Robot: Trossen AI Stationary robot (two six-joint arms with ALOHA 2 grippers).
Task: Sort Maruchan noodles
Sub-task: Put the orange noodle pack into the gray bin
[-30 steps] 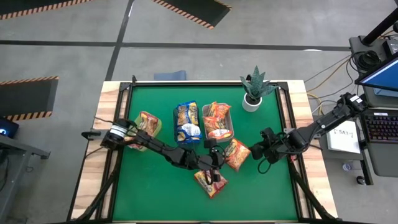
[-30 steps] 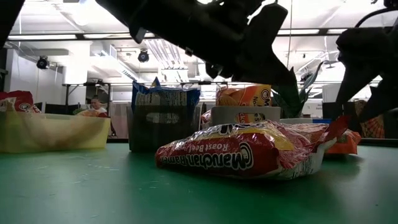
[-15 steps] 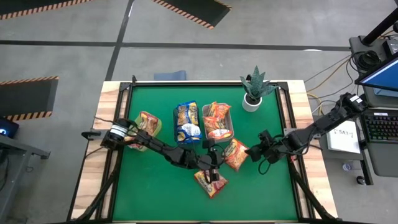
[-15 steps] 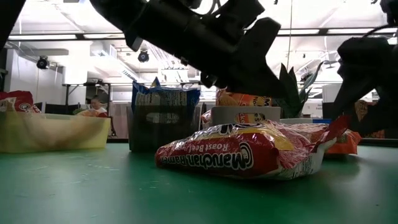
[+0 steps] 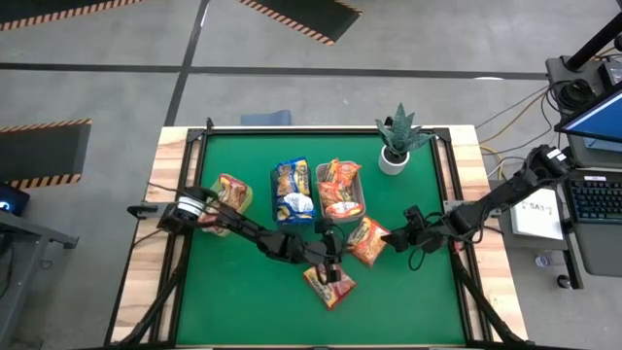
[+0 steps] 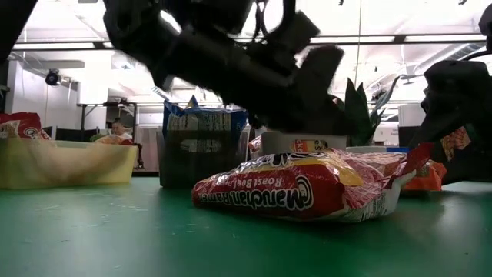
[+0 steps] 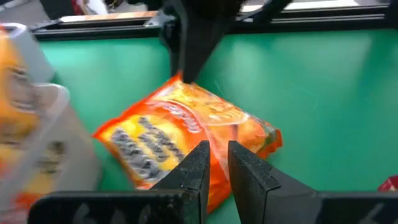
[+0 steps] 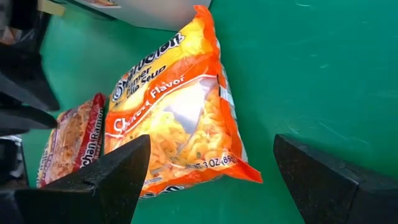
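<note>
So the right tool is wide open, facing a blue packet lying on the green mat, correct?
Not quite. The right tool is wide open, but the packet it faces on the green mat is orange, not blue; the right wrist view shows this. A red packet lies beside it.

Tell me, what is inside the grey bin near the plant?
Orange noodle packets fill the grey bin; how many are stacked, and anything beneath them, cannot be seen.
</note>
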